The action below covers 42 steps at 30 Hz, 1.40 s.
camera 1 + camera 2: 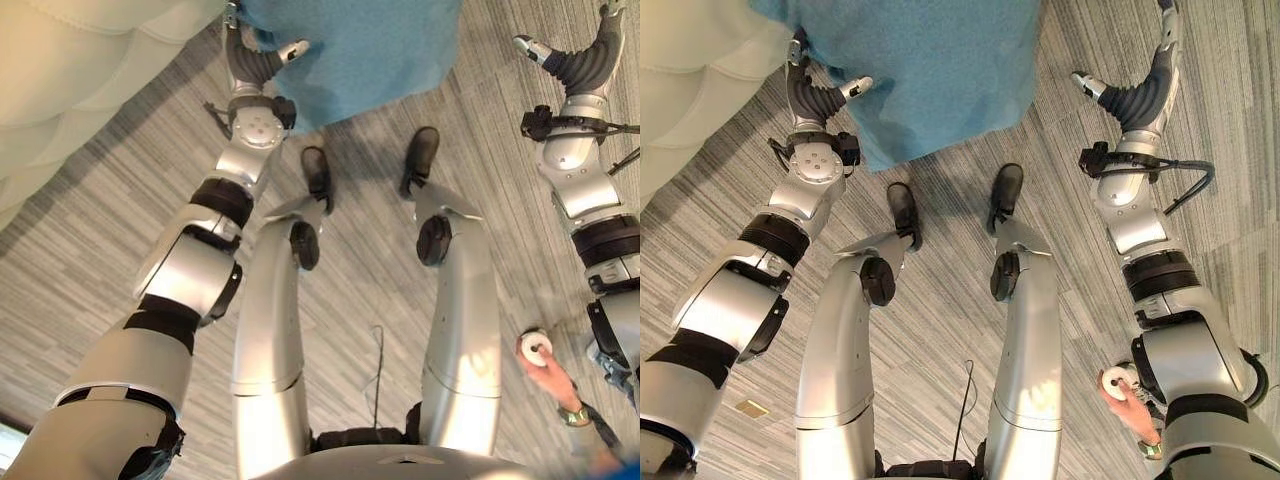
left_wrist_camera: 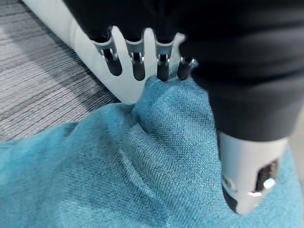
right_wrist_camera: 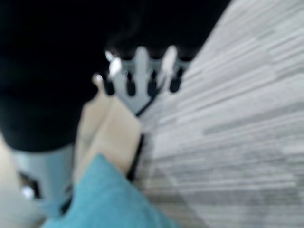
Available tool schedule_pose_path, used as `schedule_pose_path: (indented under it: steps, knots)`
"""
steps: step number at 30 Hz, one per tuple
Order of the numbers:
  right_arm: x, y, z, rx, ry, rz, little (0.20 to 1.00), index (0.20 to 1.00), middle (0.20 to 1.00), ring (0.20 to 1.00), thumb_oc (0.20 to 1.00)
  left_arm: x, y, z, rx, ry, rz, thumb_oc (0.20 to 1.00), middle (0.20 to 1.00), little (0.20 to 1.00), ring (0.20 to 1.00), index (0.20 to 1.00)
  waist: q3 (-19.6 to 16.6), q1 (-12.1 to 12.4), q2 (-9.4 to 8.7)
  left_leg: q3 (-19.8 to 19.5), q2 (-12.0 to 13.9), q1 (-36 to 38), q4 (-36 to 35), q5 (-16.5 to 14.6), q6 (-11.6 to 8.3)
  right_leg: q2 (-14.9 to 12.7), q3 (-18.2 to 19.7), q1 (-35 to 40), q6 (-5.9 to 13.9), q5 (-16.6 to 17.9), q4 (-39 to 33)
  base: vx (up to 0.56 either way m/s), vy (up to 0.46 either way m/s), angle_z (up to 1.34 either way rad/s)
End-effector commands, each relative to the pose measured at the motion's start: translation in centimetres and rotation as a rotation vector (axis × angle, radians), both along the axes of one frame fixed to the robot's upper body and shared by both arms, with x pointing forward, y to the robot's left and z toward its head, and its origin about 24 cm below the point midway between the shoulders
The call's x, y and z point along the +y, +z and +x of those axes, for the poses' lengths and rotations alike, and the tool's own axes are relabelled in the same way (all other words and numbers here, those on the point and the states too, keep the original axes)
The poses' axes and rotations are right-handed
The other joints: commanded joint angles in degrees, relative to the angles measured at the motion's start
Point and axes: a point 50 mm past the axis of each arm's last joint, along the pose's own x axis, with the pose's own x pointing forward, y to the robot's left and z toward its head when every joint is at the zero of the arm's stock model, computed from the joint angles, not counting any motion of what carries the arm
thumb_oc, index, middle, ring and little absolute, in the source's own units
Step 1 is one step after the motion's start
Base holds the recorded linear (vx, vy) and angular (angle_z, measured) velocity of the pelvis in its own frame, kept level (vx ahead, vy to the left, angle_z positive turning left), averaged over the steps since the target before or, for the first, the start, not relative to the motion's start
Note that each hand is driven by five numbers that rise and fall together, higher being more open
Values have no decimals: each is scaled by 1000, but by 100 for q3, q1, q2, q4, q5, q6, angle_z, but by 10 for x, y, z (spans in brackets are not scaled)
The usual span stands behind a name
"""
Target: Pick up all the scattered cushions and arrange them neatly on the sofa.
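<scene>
On the grey striped floor beside the cream sofa, a teal cushion has one edge touched by the left hand, fingers spread on the fabric. Right hand is apart, relaxed, empty. Cushion not yet on sofa; no containers visible.

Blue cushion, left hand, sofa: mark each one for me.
blue cushion (image 1: 940, 70): right eye view, middle of its fabric face.
left hand (image 2: 137, 66): left wrist view, a fingertip pressed at the cushion's edge.
sofa (image 1: 80, 70): left eye view, its pale padded surface beside the cushion.
</scene>
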Motion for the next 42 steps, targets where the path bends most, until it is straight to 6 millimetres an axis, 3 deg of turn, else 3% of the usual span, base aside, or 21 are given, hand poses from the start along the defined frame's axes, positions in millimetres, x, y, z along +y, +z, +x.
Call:
schedule_pose_path:
  steps: [1,11,19,30,39,42]
  knots:
    - [-2,3,-8,-34,17,-39,1000,1000,1000,1000,1000,18,-43,3,138,42,-181,1000,1000,1000,1000,1000,-218,-194,393,-960,-494,-138,-340,-221,-230,81,150,456,519,-659,130,0,0,0]
    - [-2,-7,-8,9,21,-17,1000,1000,1000,1000,1000,8,-62,2,176,-21,-419,1000,1000,1000,1000,1000,-180,-155,411,-963,-476,-142,-271,-252,-229,149,153,453,494,-655,225,0,-1,-1]
    - [-2,-1,-7,0,29,-18,1000,1000,1000,1000,1000,10,-52,2,130,-49,-551,1000,1000,1000,1000,1000,-153,-165,395,-992,-476,-142,-183,-278,-230,153,199,453,502,-642,293,0,0,0]
    - [-6,1,-11,-1,44,-37,1000,1000,1000,1000,1000,18,-19,3,78,-20,-268,1000,1000,1000,1000,1000,-40,-248,290,-947,-446,-142,-58,-322,-206,159,286,453,569,-558,367,6,43,-3]
    - [-6,1,-15,-10,72,-49,1000,1000,1000,1000,1000,24,3,5,46,11,-250,1000,1000,1000,1000,1000,-38,-335,261,-905,-424,-142,98,-426,-164,238,359,453,577,-533,350,10,32,-9]
    - [-3,7,-20,-32,100,-61,1000,1000,1000,1000,1000,15,14,6,30,-24,-267,1000,1000,1000,1000,1000,-36,-374,267,-892,-379,-142,101,-447,-152,279,371,453,602,-481,290,9,11,-8]
